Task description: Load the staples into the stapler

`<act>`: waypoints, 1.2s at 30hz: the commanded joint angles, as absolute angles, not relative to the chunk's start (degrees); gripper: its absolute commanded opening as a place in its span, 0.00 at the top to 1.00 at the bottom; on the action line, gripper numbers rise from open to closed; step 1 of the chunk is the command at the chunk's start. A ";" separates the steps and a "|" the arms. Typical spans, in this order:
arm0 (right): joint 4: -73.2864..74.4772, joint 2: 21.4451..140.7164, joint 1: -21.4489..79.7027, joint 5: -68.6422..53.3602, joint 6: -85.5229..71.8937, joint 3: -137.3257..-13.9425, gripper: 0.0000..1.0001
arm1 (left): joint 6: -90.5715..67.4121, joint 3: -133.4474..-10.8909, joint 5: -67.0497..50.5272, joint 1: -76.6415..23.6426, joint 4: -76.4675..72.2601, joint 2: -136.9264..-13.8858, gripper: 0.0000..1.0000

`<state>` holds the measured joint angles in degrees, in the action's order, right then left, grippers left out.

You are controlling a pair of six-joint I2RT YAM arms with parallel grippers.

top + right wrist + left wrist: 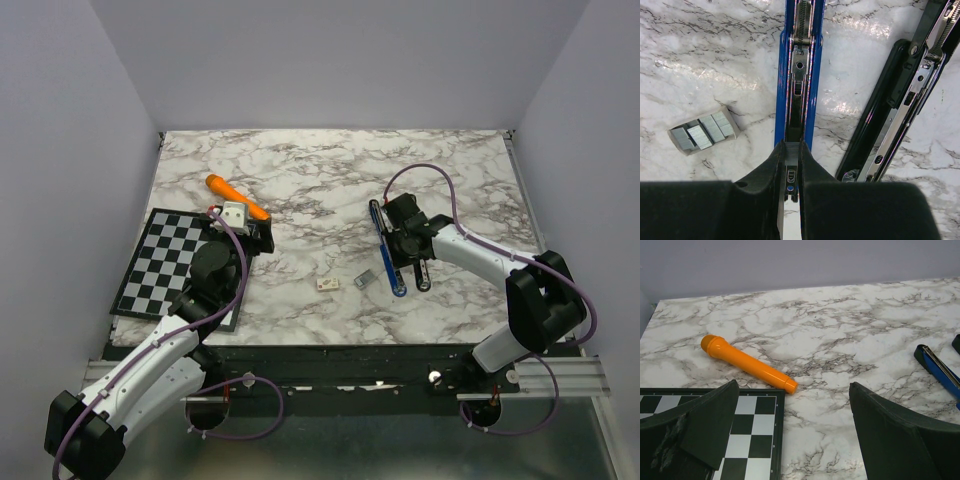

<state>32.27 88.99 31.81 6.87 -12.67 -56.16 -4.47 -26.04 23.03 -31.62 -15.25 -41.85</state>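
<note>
The stapler lies opened flat on the marble table. Its blue magazine rail [795,75] runs straight away from my right gripper [791,147], and a second, black stapler lies opened to the right. My right gripper is shut on the staples [791,153], a short grey ridged strip held over the near end of the rail's channel. From above, the right gripper [398,250] sits over the blue rail [386,240]. My left gripper [795,390] is open and empty over the chessboard's edge. The blue rail's tip [940,370] shows at that view's right.
A small open tray of spare staple strips [704,131] lies left of the rail and also shows from above [362,282]. A whitish cardboard box [326,284] lies beside it. An orange cylinder [747,363] and a chessboard [165,262] lie at the left.
</note>
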 commanded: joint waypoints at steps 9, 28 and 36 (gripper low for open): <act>31.20 89.47 31.64 6.94 -14.59 -54.14 0.82 | -4.57 -26.28 22.06 -31.29 -16.44 -41.31 0.01; 30.76 88.16 31.64 7.74 -15.21 -53.79 0.72 | -4.57 -26.28 22.06 -31.38 -16.44 -41.13 0.01; 30.76 87.10 31.64 7.91 -15.38 -53.88 0.68 | -4.57 -26.19 22.06 -31.38 -16.52 -40.87 0.01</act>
<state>30.94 88.49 31.79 6.96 -14.63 -54.59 -4.47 -26.04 23.03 -31.62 -15.25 -41.69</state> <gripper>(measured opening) 0.312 0.990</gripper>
